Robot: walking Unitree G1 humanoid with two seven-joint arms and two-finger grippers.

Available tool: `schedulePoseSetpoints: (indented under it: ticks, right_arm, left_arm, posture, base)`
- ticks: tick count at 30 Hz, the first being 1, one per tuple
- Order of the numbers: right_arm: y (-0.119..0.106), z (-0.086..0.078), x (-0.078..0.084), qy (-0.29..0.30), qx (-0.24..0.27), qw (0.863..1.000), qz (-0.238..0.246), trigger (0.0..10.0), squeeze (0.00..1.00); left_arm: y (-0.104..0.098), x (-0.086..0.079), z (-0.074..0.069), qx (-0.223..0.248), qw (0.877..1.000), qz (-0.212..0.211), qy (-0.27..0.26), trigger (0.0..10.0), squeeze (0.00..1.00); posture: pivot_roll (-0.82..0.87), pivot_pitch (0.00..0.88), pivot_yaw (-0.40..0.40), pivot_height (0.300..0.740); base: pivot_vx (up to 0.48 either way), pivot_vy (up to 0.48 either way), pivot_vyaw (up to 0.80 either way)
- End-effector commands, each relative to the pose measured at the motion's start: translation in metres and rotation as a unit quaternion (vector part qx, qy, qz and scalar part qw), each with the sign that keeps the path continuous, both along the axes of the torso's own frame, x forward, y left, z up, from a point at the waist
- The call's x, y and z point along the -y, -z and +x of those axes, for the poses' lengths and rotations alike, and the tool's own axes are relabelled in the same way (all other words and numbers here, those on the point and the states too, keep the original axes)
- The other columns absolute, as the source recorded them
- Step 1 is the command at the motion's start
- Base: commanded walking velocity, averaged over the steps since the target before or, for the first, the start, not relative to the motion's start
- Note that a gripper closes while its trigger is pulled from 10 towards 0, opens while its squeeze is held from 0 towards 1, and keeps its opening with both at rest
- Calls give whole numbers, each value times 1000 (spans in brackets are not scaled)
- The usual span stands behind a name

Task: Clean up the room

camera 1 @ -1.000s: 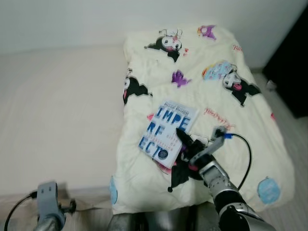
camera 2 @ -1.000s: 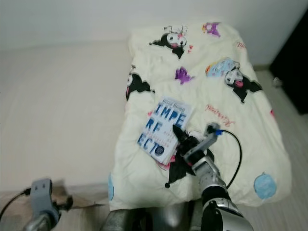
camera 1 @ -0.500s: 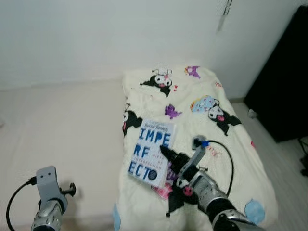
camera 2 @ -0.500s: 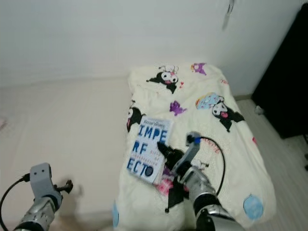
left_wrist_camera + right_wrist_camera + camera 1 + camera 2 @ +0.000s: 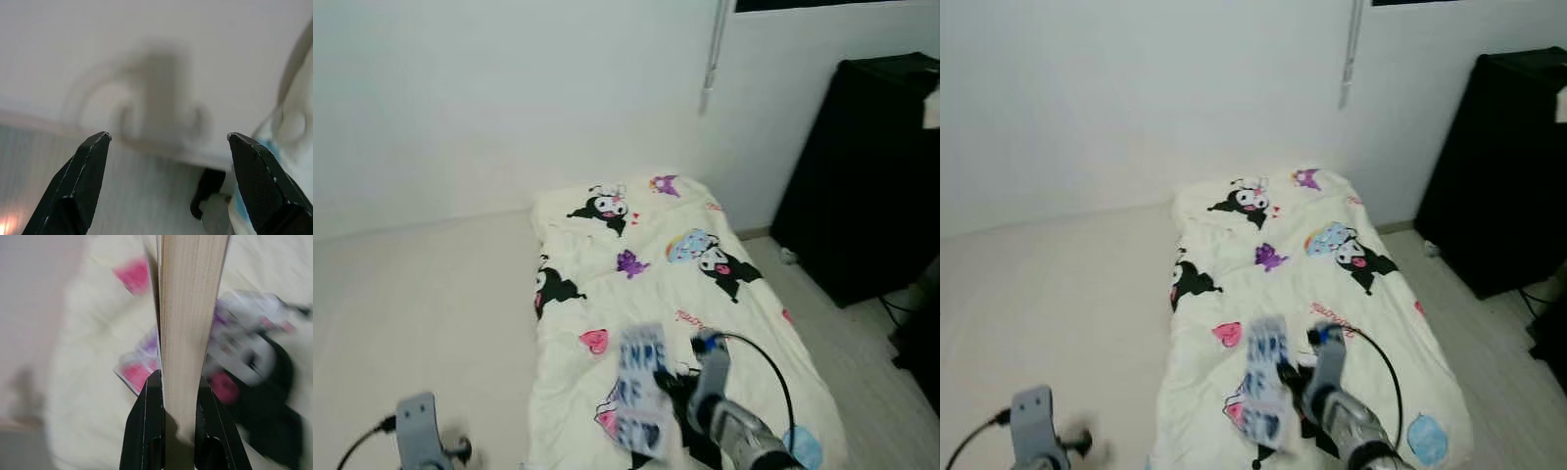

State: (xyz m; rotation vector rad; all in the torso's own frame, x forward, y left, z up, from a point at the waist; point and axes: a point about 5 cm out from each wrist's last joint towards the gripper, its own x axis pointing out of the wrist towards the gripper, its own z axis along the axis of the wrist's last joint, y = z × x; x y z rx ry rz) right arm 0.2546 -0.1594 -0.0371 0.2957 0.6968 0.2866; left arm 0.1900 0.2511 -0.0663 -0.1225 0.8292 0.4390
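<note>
I have the right gripper [image 5: 172, 406] clamped on the book [image 5: 642, 401], both black fingers [image 5: 146, 421] pressed against the covers with the pale page edges standing straight up between them in the right wrist view. From the head camera the book is blurred, its white cover with blue lettering raised above the near end of the blanket [image 5: 636, 284], at about 6 o'clock in the frame. The right arm [image 5: 734, 436] reaches up from the bottom edge toward 11 o'clock, forearm silver, a black cable [image 5: 773, 367] looping off the wrist to its right.

The blanket is cream with cartoon characters and pink hearts, running from the wall at 12 o'clock down toward me across a pale bed [image 5: 421, 304]. A black cabinet [image 5: 862, 166] stands at 3 o'clock against the white wall [image 5: 509, 98].

The left gripper [image 5: 166, 142] sits low at 7 o'clock, arm bent close to the body. Its two fingers are spread wide apart with nothing between them, pointed at the edge of the pale bed and its own blurred shadow.
</note>
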Motion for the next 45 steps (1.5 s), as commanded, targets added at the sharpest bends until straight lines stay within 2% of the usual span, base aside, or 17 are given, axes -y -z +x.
schedulePoseSetpoints:
  ticks: [1, 4, 5, 8, 14, 25, 45]
  right_arm:
    - [-1, 2, -10, -10, 3, 1000, 2, 10000, 0]
    - [13, -16, -4, 4, -35, 999, -6, 10000, 0]
    - [13, -16, -4, 4, -35, 999, -6, 10000, 0]
    - [26, -36, 0, 24, -72, 997, -16, 10000, 0]
    - [33, -45, -1, 30, -89, 995, -28, 10000, 0]
    - [39, -56, 0, 44, -112, 992, -32, 10000, 0]
    - [37, -53, 1, 43, -107, 993, -31, 10000, 0]
  left_arm:
    - [6, -1, -11, -25, 1000, 3, 3, 10000, 0]
    - [10, 2, -19, -40, 999, 1, 13, 10000, 0]
    - [10, 2, -19, -40, 999, 1, 13, 10000, 0]
    - [12, 4, -21, -47, 999, -1, 26, 10000, 0]
    - [12, 5, -19, -49, 998, 0, 34, 10000, 0]
    - [13, 15, -15, -55, 997, -6, 61, 10000, 0]
    - [15, 18, -19, -66, 995, -11, 71, 10000, 0]
  posture:
    - [-21, 0, 28, 731]
    - [-19, 0, 31, 731]
    - [-19, 0, 31, 731]
    - [-15, 0, 36, 731]
    - [-15, 0, 42, 731]
    - [-15, 0, 43, 731]
    - [-26, 0, 43, 731]
  base:
    - [0, 0, 775]
    - [0, 0, 773]
    - [0, 0, 775]
    - [0, 0, 767]
    - [0, 0, 763]
    - [0, 0, 763]
    - [0, 0, 763]
